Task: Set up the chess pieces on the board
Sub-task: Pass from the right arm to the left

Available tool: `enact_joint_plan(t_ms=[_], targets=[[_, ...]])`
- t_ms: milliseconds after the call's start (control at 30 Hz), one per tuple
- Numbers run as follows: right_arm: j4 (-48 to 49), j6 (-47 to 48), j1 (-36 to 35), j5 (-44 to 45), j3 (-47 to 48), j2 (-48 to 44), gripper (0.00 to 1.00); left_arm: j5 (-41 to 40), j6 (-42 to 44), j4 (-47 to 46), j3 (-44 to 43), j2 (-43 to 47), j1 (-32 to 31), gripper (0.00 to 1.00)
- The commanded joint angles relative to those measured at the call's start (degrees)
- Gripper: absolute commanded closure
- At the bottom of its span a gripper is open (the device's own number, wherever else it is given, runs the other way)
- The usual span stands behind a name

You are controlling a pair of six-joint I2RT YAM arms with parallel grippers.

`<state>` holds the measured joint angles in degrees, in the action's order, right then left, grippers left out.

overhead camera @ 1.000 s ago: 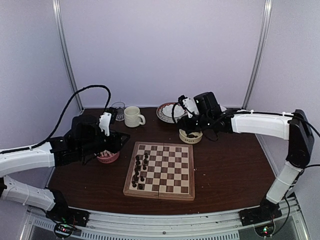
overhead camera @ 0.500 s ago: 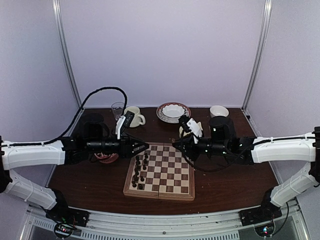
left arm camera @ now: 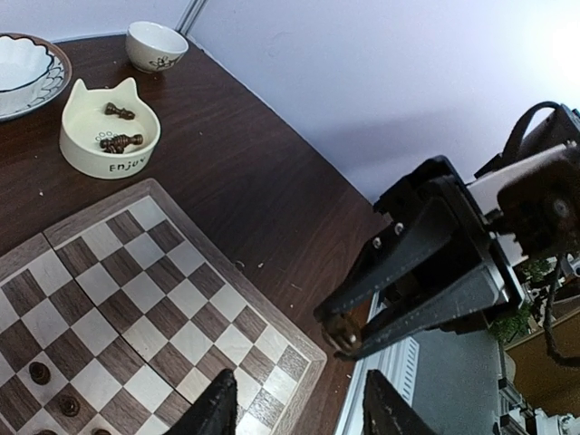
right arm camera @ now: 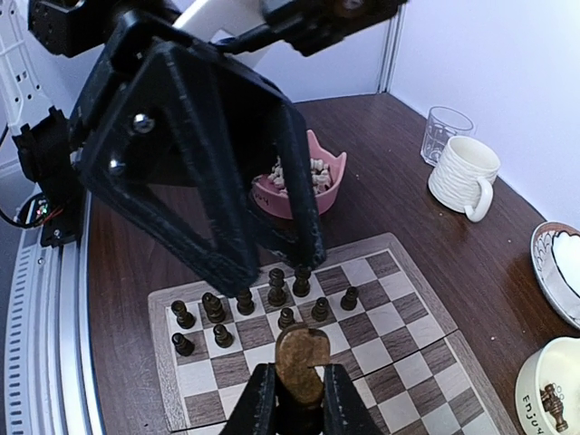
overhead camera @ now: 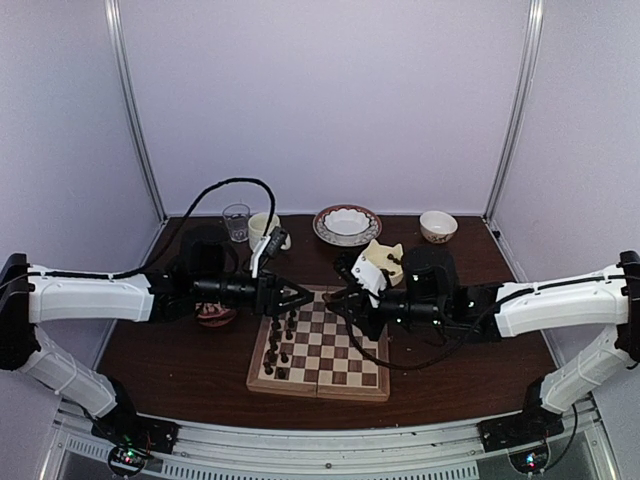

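The board [overhead camera: 345, 350] lies in the middle of the table [overhead camera: 460, 370], chess pieces [overhead camera: 275, 345] on its left files, a bowl [right arm camera: 324, 186] to its left, a dish [overhead camera: 383, 264] behind its right half, mug [overhead camera: 262, 229], glass [overhead camera: 236, 221] and plate [overhead camera: 345, 226] further back

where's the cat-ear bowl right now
Top view: the cat-ear bowl sits on the table just past the far right corner of the board, in front of the patterned plate.

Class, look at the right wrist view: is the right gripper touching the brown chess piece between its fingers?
Touching. The right wrist view shows the right gripper closed on the brown chess piece, pressing it from both sides.
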<state>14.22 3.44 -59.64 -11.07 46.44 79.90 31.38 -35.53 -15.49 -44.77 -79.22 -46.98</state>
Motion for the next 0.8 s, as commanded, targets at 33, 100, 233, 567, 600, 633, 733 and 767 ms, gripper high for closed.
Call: enact_joint_plan(t_ms=[33,100,233,567,600,633,733,767], targets=[[-1.84,4.88,-2.99,5.75,2.77,1.79,0.85,2.32,-3.15,-4.65,-2.25,-2.60,-0.13,0.55],[-2.48,5.71,-3.87,7.03,3.19,2.23,0.85,3.24,-3.57,-5.03,-2.71,-3.76,-0.13,0.57],[-2.76,6.48,-4.45,8.99,3.74,3.44,0.85,3.53,-4.93,-6.97,-2.54,-5.56,-0.15,0.57],[-3.31,7.40,-5.08,13.35,4.43,4.85,0.85,5.10,-5.99,-7.21,-3.83,-8.75,-0.81,0.62],[-3.13,7.45,-5.07,13.83,4.32,4.83,0.85,5.22,-5.89,-7.16,-3.88,-8.68,-0.87,0.61],[-3.09,7.47,-5.12,13.89,4.28,4.83,0.85,5.34,-5.73,-6.83,-4.02,-8.73,-0.91,0.60],[-3.11,7.47,-5.12,14.03,4.36,4.91,0.85,5.27,-5.37,-5.36,-4.73,-9.04,-1.16,0.60],[-3.09,7.53,-5.14,14.29,4.41,4.98,0.85,5.32,-5.42,-5.13,-4.90,-9.23,-1.18,0.61]])
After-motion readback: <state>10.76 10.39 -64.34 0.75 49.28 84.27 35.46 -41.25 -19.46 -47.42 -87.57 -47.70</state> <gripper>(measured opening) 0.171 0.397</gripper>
